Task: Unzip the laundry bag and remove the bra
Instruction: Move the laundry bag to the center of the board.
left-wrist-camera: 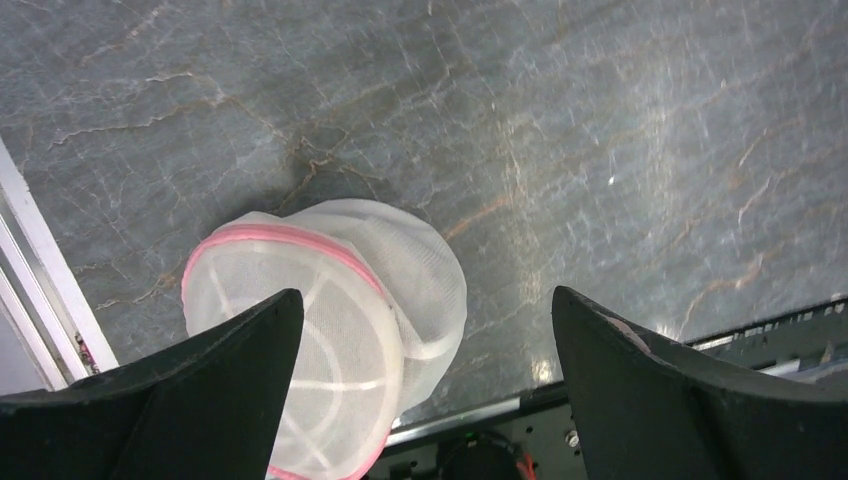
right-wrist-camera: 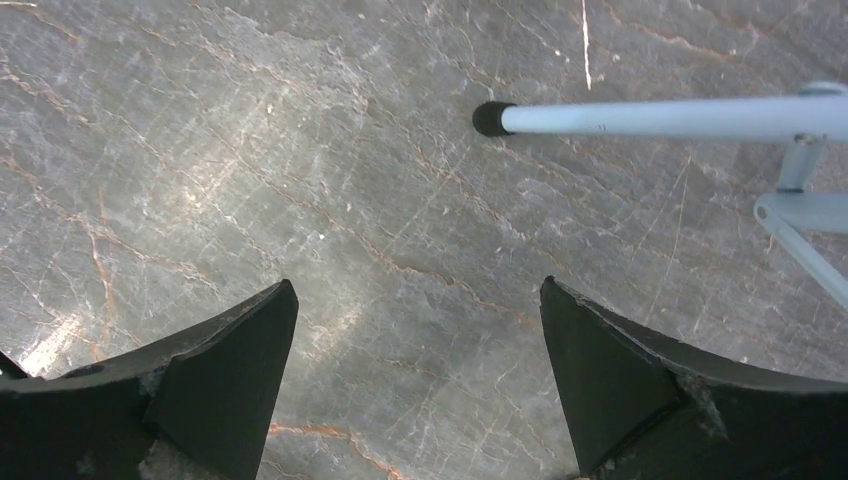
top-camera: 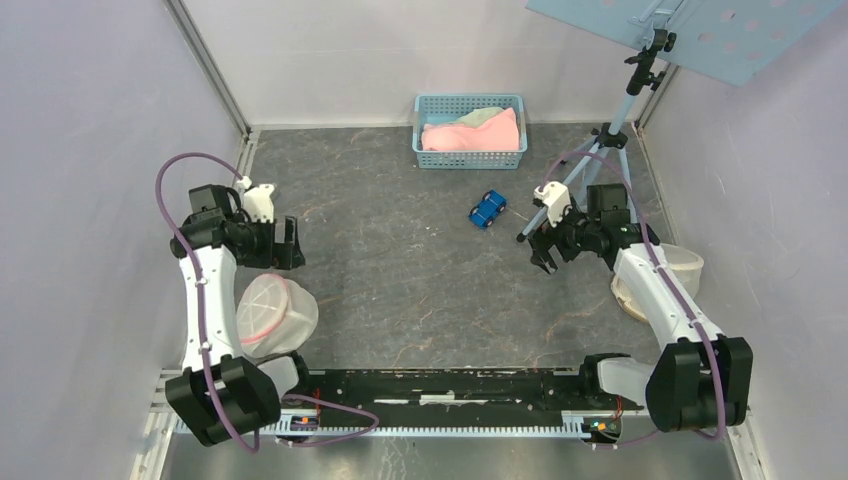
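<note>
Robot lab test cell: plain panel walls (top-camera: 80, 110) w/ alum. corner posts (top-camera: 213, 68) box in a stone-look tabletop (top-camera: 400, 280), arms (top-camera: 205, 300) bolted to a base rail (top-camera: 450, 384), tripod (top-camera: 603, 160) w/ perforated board (top-camera: 720, 35).

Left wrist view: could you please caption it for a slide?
Open left end effector above the pink-trimmed mesh laundry bag.

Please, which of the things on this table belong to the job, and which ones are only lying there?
For the job:
- laundry bag, white mesh with pink trim, beside the left arm; its contents cannot be made out
- left gripper, open
- right gripper, open

Only lying about:
- blue basket holding a pink cloth
- toy car
- tripod
- white tub
</note>
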`<state>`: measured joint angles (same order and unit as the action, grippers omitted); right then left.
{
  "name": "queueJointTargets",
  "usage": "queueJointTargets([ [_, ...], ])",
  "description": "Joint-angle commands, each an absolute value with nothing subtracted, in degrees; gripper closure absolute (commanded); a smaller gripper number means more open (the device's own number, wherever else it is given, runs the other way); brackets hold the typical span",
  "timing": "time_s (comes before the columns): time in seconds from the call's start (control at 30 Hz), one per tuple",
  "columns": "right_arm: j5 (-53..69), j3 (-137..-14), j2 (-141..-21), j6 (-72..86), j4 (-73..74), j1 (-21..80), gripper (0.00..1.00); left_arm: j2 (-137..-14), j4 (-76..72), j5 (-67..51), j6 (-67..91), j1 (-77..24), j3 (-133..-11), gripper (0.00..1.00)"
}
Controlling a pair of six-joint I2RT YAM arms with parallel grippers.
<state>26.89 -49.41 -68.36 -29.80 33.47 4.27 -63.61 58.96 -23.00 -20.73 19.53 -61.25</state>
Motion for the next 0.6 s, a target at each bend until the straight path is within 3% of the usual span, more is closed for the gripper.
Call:
queueJointTargets([
  [0.0, 27.18, -53.26, -68.90, -30.30, 32.25, 6.37, 0.02, -66.08, 68.16, -25.43, -34.54, 20.39, -64.85, 0.00],
  [0.33, 26.04, -57.58, -72.98, -31.67, 30.92, 13.68, 0.02, -70.22, 78.70, -19.86, -56.52, 31.91, -65.92, 0.00],
  [0.57, 25.39, -58.07, -73.38, -30.48, 27.46, 18.25, 0.02, -71.24, 75.95, -13.11, -65.44, 36.71, -59.98, 0.00],
])
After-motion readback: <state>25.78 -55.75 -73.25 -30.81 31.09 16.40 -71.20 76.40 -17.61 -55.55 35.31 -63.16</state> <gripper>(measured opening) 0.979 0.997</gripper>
